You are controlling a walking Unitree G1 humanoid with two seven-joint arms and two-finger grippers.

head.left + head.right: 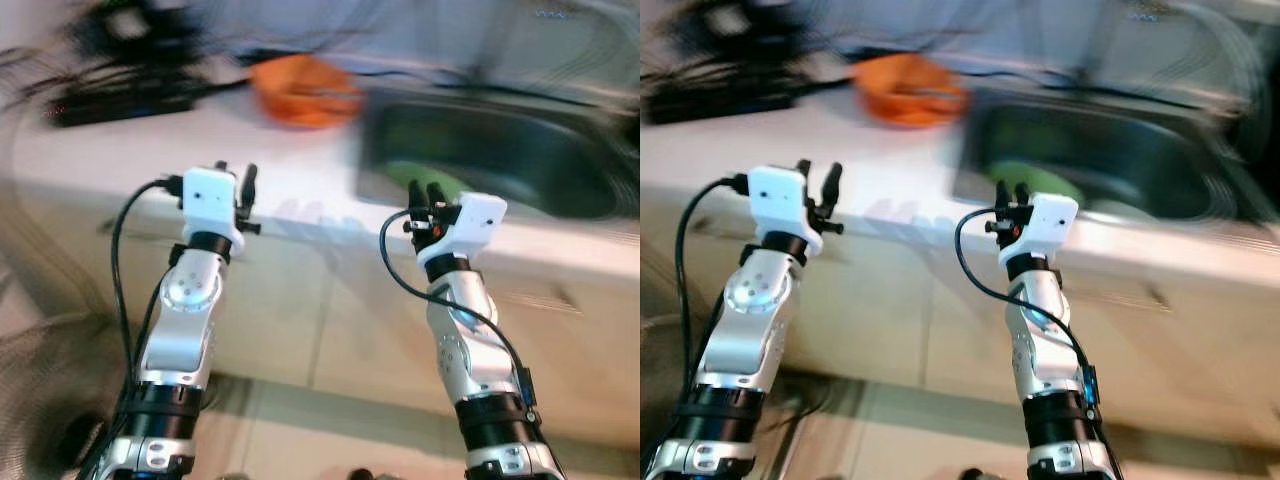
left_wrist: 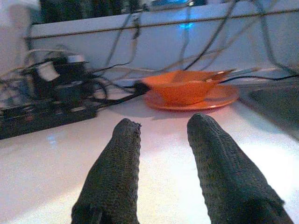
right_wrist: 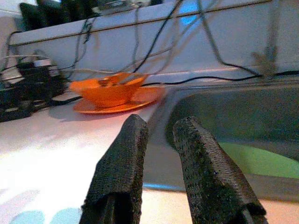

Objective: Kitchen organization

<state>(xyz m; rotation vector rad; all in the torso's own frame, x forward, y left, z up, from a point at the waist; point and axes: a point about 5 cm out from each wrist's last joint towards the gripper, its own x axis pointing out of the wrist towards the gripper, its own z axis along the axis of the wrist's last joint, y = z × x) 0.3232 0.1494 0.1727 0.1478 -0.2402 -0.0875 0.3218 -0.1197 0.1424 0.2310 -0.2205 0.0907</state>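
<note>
Left gripper (image 1: pixel 240 192): raised left of centre, fingers parted, carrying nothing — readying a reach.
Right gripper (image 1: pixel 426 200): centre frame, likewise parted, empty-handed.
Orange bowl (image 1: pixel 305 92): sitting on its plate (image 2: pixel 219 97), upper centre, beside the sink (image 1: pixel 560 150).

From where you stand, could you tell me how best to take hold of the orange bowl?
Probably by the bowl's near rim, coming over the counter from the front: it sits upright on a plate, a utensil occupies the far right rim, and cables crowd behind.
</note>
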